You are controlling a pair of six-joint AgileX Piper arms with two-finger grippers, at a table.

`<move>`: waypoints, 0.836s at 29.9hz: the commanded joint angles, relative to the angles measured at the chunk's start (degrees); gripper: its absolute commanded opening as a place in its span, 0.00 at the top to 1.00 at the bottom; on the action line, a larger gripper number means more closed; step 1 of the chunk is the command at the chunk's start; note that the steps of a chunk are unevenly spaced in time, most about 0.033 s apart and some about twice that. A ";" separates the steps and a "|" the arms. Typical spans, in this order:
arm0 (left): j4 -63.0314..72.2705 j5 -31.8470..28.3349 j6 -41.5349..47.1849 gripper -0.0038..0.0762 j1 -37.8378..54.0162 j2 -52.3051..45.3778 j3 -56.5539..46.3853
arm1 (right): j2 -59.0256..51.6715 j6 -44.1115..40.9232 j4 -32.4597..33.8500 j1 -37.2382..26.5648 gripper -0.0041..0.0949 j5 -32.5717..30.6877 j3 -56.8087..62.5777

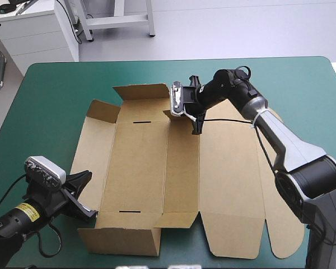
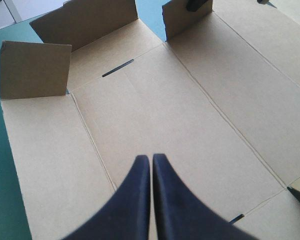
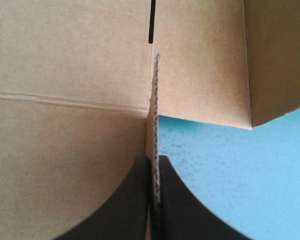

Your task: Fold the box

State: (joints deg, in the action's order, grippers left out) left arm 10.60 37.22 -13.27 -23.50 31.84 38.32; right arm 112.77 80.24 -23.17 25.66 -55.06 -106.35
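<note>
Your worktop (image 1: 50, 84): teal-green cover, box in middle.
Your box (image 1: 137, 168): brown sheet, spread open, mostly flat. Near wall (image 1: 120, 241) raised along near edge. Far wall (image 1: 143, 91) and far-left corner flap (image 1: 103, 111) tilted up.
Your right claw (image 3: 154, 159): clenched on small upright flap (image 2: 185, 20) at box's far edge, board edge pinched in it.
Your left claw (image 2: 151, 158): clenched, grasping nothing. It sits at box's near-left corner and points across the flat panel.

Colours we see
Plain brown box (image 1: 140, 168), dark slits (image 1: 141, 121); teal-green surface (image 1: 50, 95); left pincer (image 2: 151, 159) and right pincer (image 3: 153, 160) black.
</note>
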 commanded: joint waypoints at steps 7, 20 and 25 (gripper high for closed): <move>-1.41 -5.57 -0.04 0.96 -0.11 0.10 2.16 | -2.92 0.25 -1.20 -0.07 0.46 5.72 -2.40; -1.41 -5.71 -0.04 0.96 -0.11 0.10 2.16 | -8.61 -34.72 13.79 -0.33 0.68 2.89 -2.52; -1.41 -5.81 -0.04 0.96 -0.11 0.10 2.16 | -10.99 -55.10 20.36 -2.97 0.97 2.06 -2.52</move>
State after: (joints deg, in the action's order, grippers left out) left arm 8.78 35.59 -13.27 -23.50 31.84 38.32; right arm 106.43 35.42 -6.28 24.68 -54.78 -106.88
